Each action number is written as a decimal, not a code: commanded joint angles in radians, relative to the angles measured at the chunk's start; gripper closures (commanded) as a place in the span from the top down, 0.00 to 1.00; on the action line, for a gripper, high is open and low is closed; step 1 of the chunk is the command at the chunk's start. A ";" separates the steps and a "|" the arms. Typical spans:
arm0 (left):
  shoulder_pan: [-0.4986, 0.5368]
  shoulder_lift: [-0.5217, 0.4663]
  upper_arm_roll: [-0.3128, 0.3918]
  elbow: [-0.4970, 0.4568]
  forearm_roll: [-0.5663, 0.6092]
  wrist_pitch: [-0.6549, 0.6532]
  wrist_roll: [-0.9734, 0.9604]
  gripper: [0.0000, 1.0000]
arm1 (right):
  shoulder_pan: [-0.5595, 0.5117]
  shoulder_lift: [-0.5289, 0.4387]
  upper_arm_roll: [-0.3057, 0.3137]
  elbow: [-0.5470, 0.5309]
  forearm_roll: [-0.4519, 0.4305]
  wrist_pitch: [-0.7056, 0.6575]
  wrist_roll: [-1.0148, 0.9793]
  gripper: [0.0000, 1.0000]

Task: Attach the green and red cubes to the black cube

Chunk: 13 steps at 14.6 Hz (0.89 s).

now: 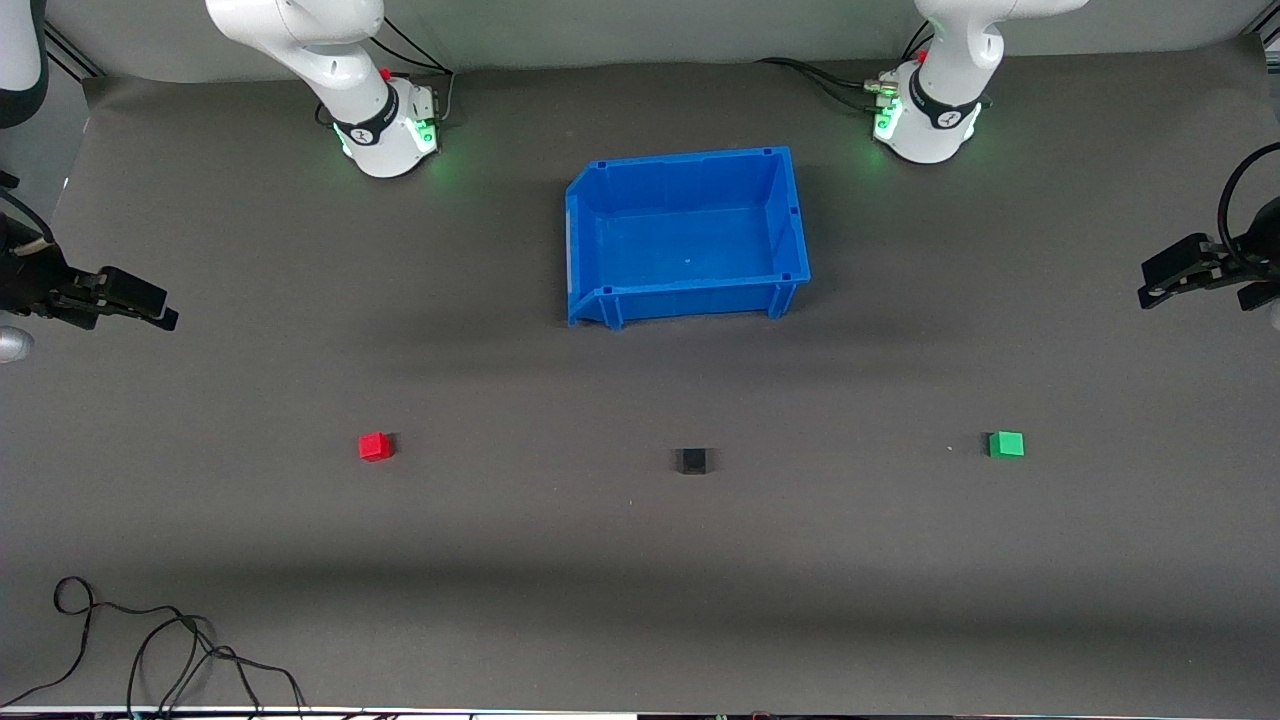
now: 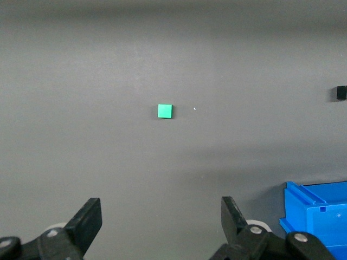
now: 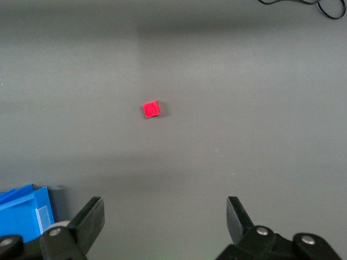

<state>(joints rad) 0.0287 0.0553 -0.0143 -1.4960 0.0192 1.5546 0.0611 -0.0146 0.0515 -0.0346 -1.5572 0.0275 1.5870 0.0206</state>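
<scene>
L pincer [image 1: 1148, 285] up in the air over the worktop's edge at the left arm's end, fingers [image 2: 87, 223] spread wide, nothing between them. Left arm waits. R pincer [image 1: 165, 305] same deal over the right arm's end of the worktop, fingers [image 3: 89, 219] wide apart, empty — right arm waits too.

Green cube [image 1: 1006, 444] sits flat on the grey worktop [image 1: 640, 560] toward the left arm's end, well apart from the L pincer; left wrist view has it mid-frame [image 2: 165, 111]. Red cube [image 1: 375, 446] toward the right arm's end, well apart from the R pincer, seen in right wrist view [image 3: 151, 109], slightly rotated. Black cube [image 1: 691, 461] between the two, about mid-worktop, a touch nearer the front cam than both; edge of it shows in left wrist view [image 2: 341, 92]. All 3 cubes in a rough row, well apart, none touching.

Blue bin [image 1: 590, 240] w/ nothing inside, farther from the front cam than the black cube, between the arm bases. Loose black cable [image 1: 150, 650] on the worktop's near edge, right arm's end.
</scene>
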 commanded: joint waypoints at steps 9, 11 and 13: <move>-0.006 0.018 0.007 -0.023 -0.008 -0.008 -0.024 0.99 | 0.008 -0.006 -0.007 0.000 0.008 0.004 -0.022 1.00; 0.008 0.035 0.010 -0.024 -0.010 -0.008 -0.029 0.99 | 0.008 -0.004 -0.007 0.000 0.008 0.008 -0.016 1.00; 0.033 0.041 0.011 -0.062 -0.008 -0.010 -0.096 0.98 | 0.008 0.007 -0.004 0.002 0.009 0.008 -0.011 1.00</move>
<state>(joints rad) 0.0395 0.0981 -0.0056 -1.5271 0.0188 1.5501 0.0240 -0.0132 0.0530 -0.0345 -1.5571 0.0275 1.5891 0.0205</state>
